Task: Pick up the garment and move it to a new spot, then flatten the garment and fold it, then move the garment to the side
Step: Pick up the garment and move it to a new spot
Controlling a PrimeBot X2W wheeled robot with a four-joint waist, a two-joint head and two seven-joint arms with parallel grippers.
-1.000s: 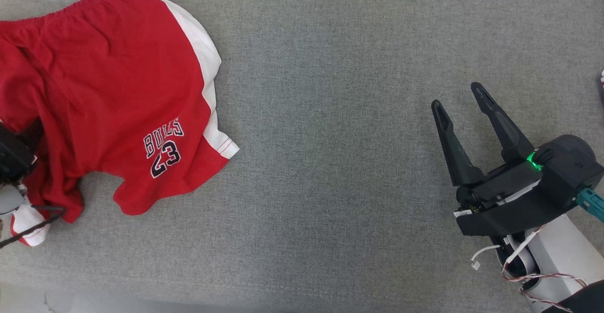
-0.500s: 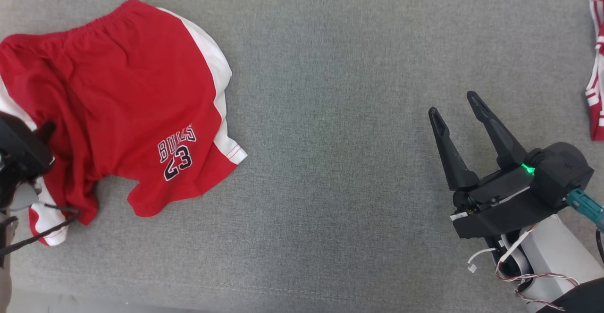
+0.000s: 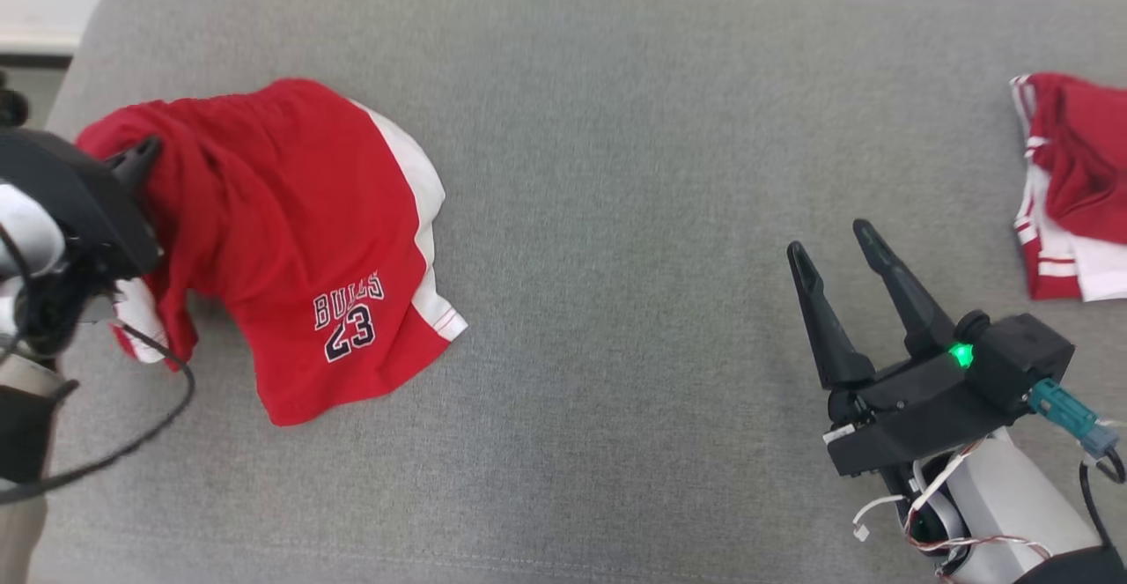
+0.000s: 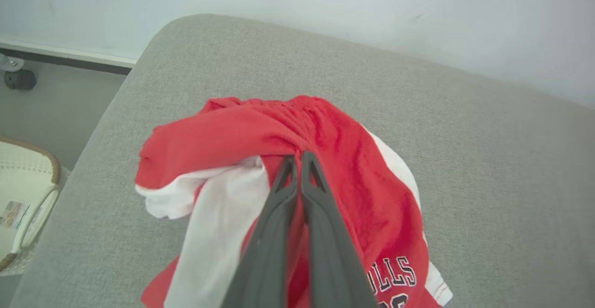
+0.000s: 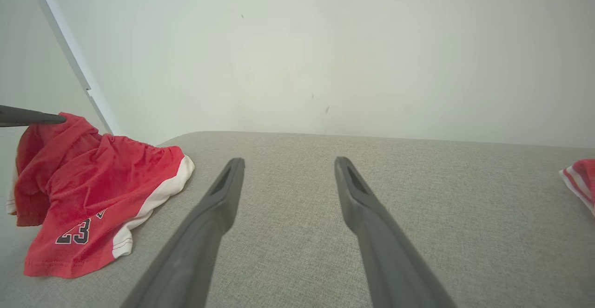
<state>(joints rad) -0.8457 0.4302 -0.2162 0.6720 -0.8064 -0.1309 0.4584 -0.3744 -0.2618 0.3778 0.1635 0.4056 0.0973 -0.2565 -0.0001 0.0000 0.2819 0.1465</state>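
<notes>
Raised since the earlier frame, the left gripper point(image 4: 297, 157) clamps the red shorts point(image 3: 282, 214), bunching them at the frame's left on the grey cushion point(image 3: 634, 170). Lower right, the right gripper point(image 3: 829, 239) hovers, fingers spread wide. Farther off, upper right, lies another red garment point(image 3: 1070, 179).

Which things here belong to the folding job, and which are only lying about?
Job: red Bulls shorts, left gripper shut on them, open right gripper, grey cushion beneath.
Lying about: other red-and-white garment at the right edge.
</notes>
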